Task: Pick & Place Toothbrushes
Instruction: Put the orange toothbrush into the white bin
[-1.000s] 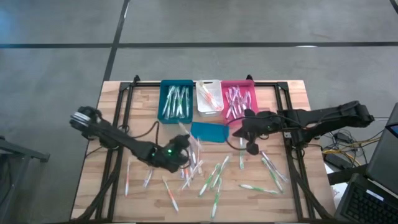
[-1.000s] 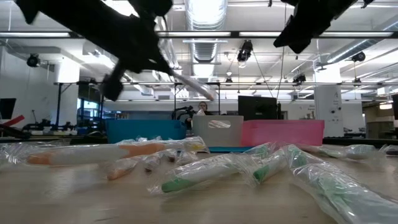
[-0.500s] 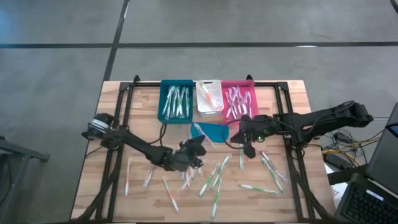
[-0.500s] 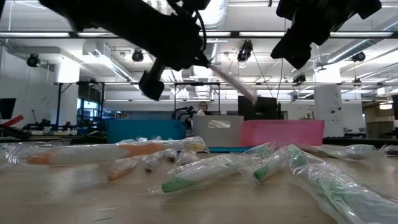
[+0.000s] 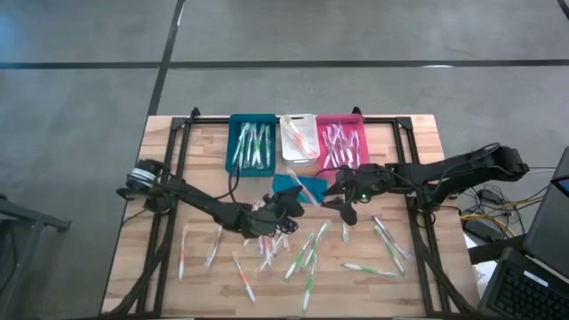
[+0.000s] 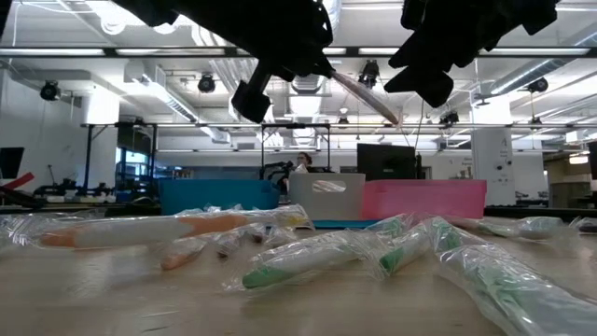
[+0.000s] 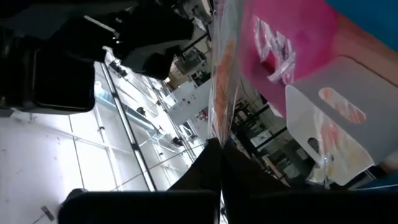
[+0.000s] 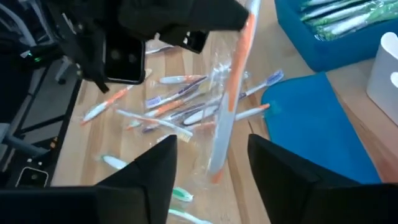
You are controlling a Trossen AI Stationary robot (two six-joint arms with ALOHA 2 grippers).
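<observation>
Grey concrete floor (image 5: 293, 36), wooden table (image 5: 427, 133), ceiling strip lights (image 6: 308, 19)

Overhead looks straight down, low camera skims the tabletop level; both share the pink bin (image 5: 342, 142).

Teal lid-like piece (image 5: 302, 188) partly hidden by arms; loose toothbrushes (image 5: 307, 258) too small.

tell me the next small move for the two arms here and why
Probably a handover: the right gripper should ease forward and close on the free end of the orange wrapped toothbrush. The left gripper holds it raised above the table, over the teal lid, and the right gripper's fingers stand open on either side of its tip.
</observation>
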